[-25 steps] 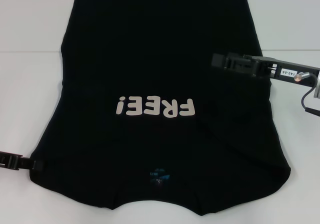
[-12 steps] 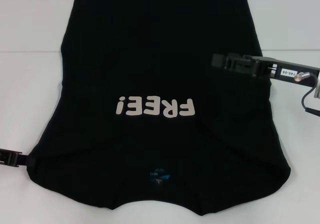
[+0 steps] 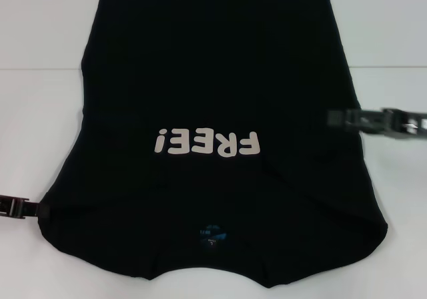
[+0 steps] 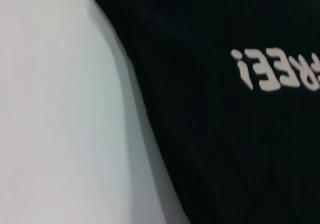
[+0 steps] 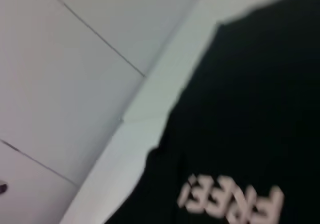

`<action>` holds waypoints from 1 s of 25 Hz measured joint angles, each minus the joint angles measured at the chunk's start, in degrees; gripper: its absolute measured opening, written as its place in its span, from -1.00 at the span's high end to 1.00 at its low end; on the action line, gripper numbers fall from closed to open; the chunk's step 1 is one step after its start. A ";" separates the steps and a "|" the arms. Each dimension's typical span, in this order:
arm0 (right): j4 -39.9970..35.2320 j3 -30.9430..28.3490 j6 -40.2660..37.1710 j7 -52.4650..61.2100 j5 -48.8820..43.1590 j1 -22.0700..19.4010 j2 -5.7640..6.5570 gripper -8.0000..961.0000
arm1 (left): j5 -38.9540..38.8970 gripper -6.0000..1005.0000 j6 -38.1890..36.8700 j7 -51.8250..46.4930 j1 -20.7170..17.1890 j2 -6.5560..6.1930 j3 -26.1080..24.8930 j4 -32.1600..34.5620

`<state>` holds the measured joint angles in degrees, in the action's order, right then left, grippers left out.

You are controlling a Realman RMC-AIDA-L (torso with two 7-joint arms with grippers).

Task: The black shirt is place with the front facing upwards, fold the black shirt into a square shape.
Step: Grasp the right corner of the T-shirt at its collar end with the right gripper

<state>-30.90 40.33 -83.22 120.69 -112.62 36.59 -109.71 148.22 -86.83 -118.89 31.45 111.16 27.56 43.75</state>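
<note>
Right claw (image 3: 343, 119) of mine hangs over the shirt's (image 3: 213, 79) right edge, level with a spot just above the lettering, and it shows so smeared in the head view that I cannot tell whether its fingers are apart or together. Left claw (image 3: 40, 210) sits low at the shirt's left edge, near the corner closest to me, its tip touching or lost against the black cloth; its fingers are closed on the shirt's edge, though black metal and black fabric run together there. The shirt lies spread flat on the white table (image 3: 40, 112), front up, with the pale "FREE!" lettering (image 3: 207, 142) reading upside down from my head camera and the small bluish label (image 3: 212, 235) near the edge closest to me. That near edge is the wider end, and the cloth narrows toward the far end, where its edge runs straight across. My left wrist camera looks down on the shirt's edge meeting bare table, the lettering off to one side. My right wrist camera sees the cloth and lettering too, along with the table's rim and a pale floor crossed by thin dark lines beyond it.
</note>
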 joint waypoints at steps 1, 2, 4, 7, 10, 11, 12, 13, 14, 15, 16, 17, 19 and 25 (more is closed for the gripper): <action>-0.05 -0.08 -1.01 2.01 -0.73 -0.85 0.90 -0.96 | -0.15 0.98 -0.03 0.17 -0.04 0.00 -0.61 0.01; -0.09 -0.10 -1.97 3.83 -0.96 -1.79 1.69 -0.96 | -0.25 0.98 -0.11 0.29 -0.06 0.01 -0.96 -0.02; -0.10 -0.06 -3.56 6.66 -1.16 -3.67 3.02 -0.96 | -1.08 0.97 -0.28 0.83 -0.25 0.01 -1.79 -0.18; 0.13 0.04 -5.06 9.95 -2.88 -6.00 4.29 -0.95 | -1.98 0.97 -0.33 1.43 -0.50 0.02 -1.80 -0.42; 0.51 -0.18 -5.41 12.35 -7.20 -7.10 4.49 -0.94 | -2.44 0.96 -0.30 1.72 -0.52 0.02 -1.86 -0.73; 0.61 -0.17 -5.40 12.72 -8.54 -7.23 4.35 -0.94 | -2.61 0.96 -0.29 1.77 -0.52 0.02 -1.87 -0.80; 0.69 -0.17 -5.16 12.90 -9.94 -7.26 4.10 -0.93 | -2.62 0.96 -0.29 1.79 -0.50 0.02 -1.86 -0.82; 0.77 -0.17 -4.81 13.02 -11.13 -7.24 3.73 -0.93 | -2.63 0.96 -0.26 1.82 -0.45 0.02 -1.87 -0.83; 0.88 -0.10 -4.42 13.08 -12.33 -7.11 3.38 -0.92 | -2.64 0.96 -0.26 1.85 -0.30 0.02 -1.82 -0.85; 1.10 -0.07 -3.88 13.11 -13.44 -6.80 3.03 -0.92 | -2.65 0.96 -0.27 1.89 -0.24 0.02 -1.78 -0.86; 1.30 -0.07 -3.34 13.13 -14.56 -6.40 2.68 -0.91 | -2.68 0.95 -0.28 1.92 -0.16 0.02 -1.75 -0.86; 1.54 -0.08 -2.90 13.14 -15.55 -5.98 2.32 -0.91 | -2.70 0.95 -0.31 1.95 -0.11 0.02 -1.71 -0.86; 1.87 -0.16 -2.26 13.16 -16.96 -5.31 1.74 -0.90 | -2.73 0.95 -0.32 1.96 -0.04 0.02 -1.65 -0.84; 2.05 0.21 -1.84 13.19 -18.71 -4.03 0.87 -0.87 | -3.02 0.94 -0.36 1.99 0.05 0.02 -1.74 -0.76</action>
<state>-28.85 40.54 -85.06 133.88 -131.32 32.56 -108.84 145.20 -87.19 -116.89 31.50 111.18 25.82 42.99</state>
